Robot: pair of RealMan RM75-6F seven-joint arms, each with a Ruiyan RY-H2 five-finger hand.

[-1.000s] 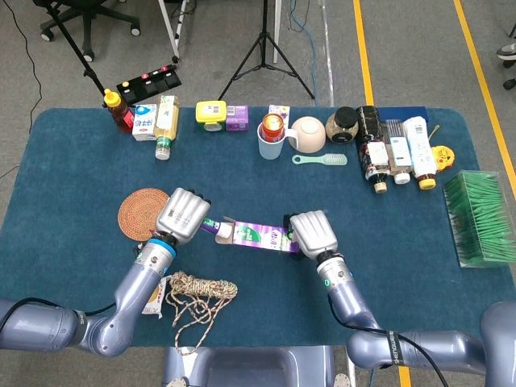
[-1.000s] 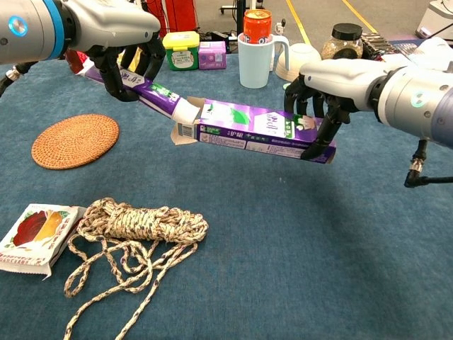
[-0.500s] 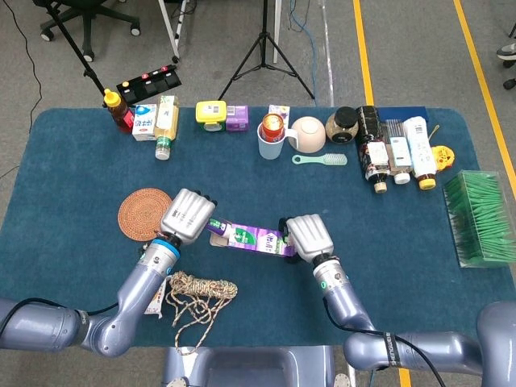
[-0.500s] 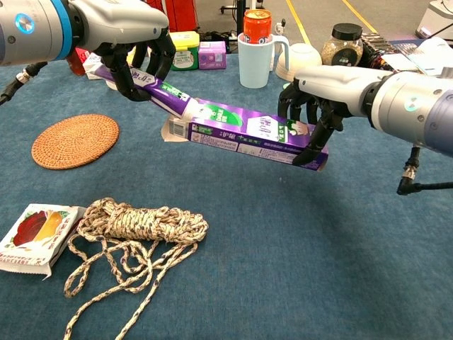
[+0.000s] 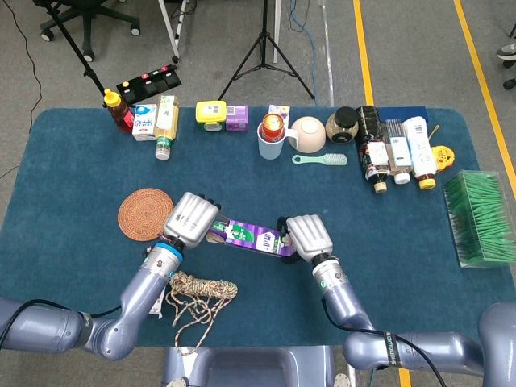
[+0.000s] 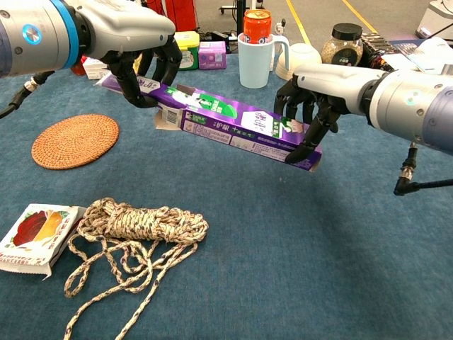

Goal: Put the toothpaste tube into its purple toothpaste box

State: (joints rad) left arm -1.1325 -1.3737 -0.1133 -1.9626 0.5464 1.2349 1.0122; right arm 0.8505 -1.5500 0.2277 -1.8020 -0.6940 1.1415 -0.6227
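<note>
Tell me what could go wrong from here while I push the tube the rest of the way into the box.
The right hand holds the purple toothpaste box only near its far end, in the air, so a hard push may slide or twist the box out of that hold. The left hand grips the toothpaste tube close to the box's open flap; the fingers may jam against the flap or crumple it.

Above the desk [image 6: 340,269], the toothpaste box [image 6: 241,126] spans between the left robot hand [image 6: 138,53] and right robot hand [image 6: 315,106], behind the rope [image 6: 134,234].
</note>
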